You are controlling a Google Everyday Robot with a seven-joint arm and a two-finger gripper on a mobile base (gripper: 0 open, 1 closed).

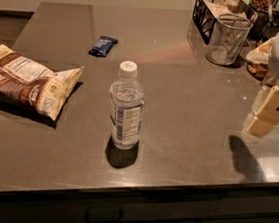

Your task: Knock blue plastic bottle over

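The blue plastic bottle, clear with a white cap and a white-and-blue label, stands upright near the middle of the dark counter. My gripper hangs at the right edge of the view, above the counter, well to the right of the bottle and apart from it. Its cream-coloured fingers point down and to the left. Its shadow lies on the counter below it.
A brown-and-white chip bag lies at the left. A small dark blue snack-bar wrapper lies behind the bottle. A wire mesh cup and a black wire basket stand at the back right. The counter's front edge is close below the bottle.
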